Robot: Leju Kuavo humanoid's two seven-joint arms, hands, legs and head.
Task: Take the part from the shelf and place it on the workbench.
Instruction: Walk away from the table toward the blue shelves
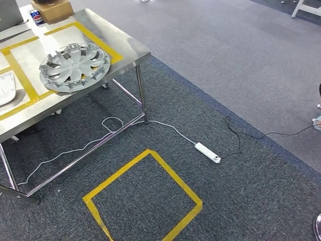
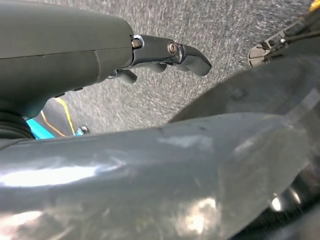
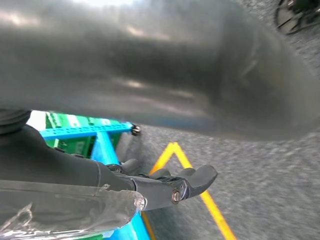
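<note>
A silver wheel cover (image 1: 74, 67) lies flat on the steel workbench (image 1: 127, 44), inside a yellow-taped rectangle near the bench's right end. My left hand (image 2: 166, 52) hangs over grey carpet with its fingers stretched out and nothing in them. My right hand (image 3: 170, 185) also hangs low, fingers extended and holding nothing. Behind it stands a blue and green frame (image 3: 86, 132).
A yellow tape square (image 1: 144, 196) marks the carpet in front of the bench. A white power strip (image 1: 207, 152) and its cables trail across the floor to the right. A cardboard box (image 1: 52, 9), a can (image 1: 36, 18) and a white object (image 1: 5, 88) share the bench.
</note>
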